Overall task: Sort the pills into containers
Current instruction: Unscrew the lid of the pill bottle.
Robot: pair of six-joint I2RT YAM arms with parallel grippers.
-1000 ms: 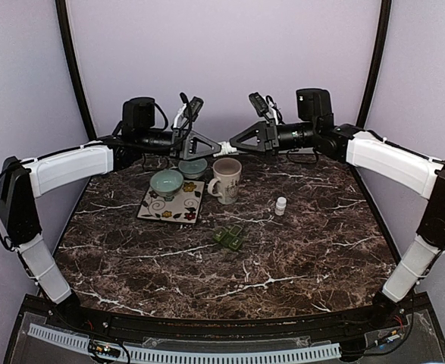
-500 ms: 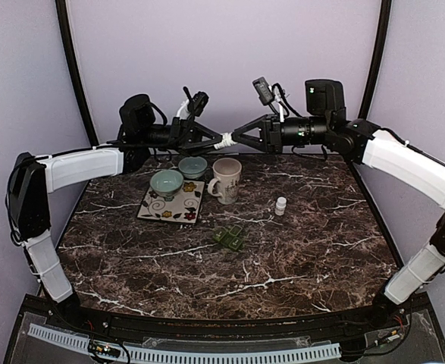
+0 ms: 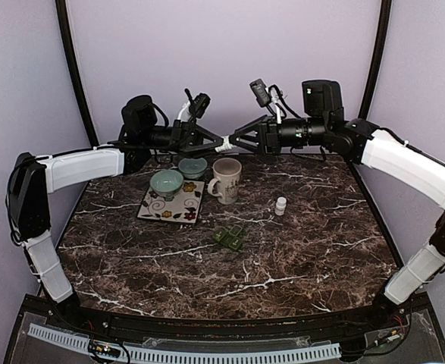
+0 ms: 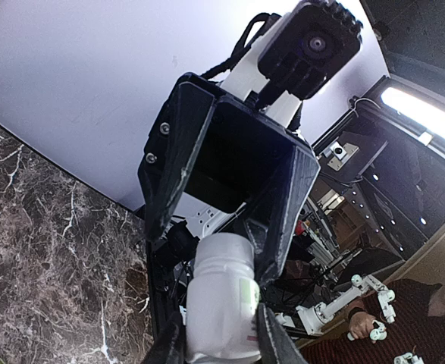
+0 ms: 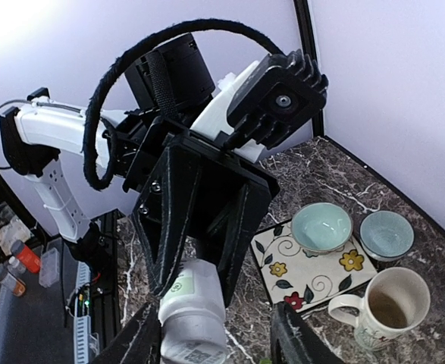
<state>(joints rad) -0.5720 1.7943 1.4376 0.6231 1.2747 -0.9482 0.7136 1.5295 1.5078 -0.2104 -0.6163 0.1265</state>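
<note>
Aloft, both arms meet tip to tip, left tool (image 3: 216, 142) clamping the white bottle (image 3: 224, 142) and right tool letting go of it.

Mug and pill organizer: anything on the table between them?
Nothing; top view shows bare marble between the mug and the green pill organizer.

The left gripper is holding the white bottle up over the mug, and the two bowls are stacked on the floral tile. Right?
Not quite. In the top external view the two bowls sit side by side, not stacked. The rest holds: the left gripper holds the white bottle above the mug.
</note>
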